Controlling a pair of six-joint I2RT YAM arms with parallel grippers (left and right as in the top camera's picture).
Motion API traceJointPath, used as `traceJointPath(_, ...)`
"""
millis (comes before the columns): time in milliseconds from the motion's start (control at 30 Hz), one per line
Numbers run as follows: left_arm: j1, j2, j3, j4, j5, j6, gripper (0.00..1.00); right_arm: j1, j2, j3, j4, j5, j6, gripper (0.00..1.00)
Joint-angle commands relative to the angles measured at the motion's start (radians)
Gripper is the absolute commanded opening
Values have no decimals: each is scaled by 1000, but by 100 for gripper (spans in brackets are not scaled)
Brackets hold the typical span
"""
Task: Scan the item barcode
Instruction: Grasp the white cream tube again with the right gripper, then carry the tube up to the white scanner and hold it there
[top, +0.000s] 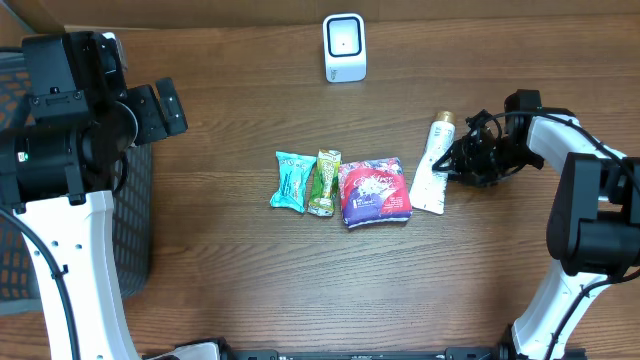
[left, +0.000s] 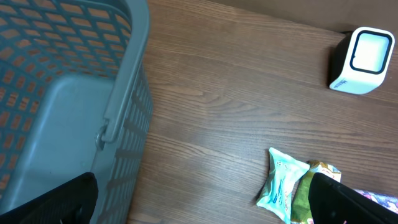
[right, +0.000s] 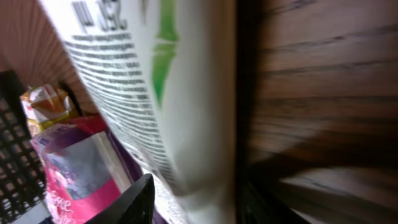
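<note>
A white tube with a gold cap lies on the wooden table, right of centre. My right gripper reaches in from the right and is partly open around its lower half. The right wrist view shows the tube filling the space in my right gripper, printed text facing the camera. The white scanner stands upright at the back centre; the left wrist view shows the scanner at top right. My left gripper hovers open at the far left, and my left gripper has nothing between its fingers.
A teal packet, a green packet and a purple-pink pack lie in a row mid-table, the pack beside the tube. A grey mesh basket stands at the left edge under the left arm.
</note>
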Motion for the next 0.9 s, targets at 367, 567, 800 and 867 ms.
traceJointPath(367, 3, 2, 2, 1, 5, 19, 99, 193, 12, -126, 281, 269, 357, 13)
traceJointPath(567, 3, 2, 2, 1, 5, 19, 100, 185, -9, -87, 230, 214, 232, 4)
traceJointPath(800, 3, 2, 2, 1, 5, 19, 99, 186, -145, 138, -77, 153, 51, 4)
traceJointPath(867, 3, 2, 2, 1, 5, 19, 100, 194, -189, 252, -156, 185, 32, 4)
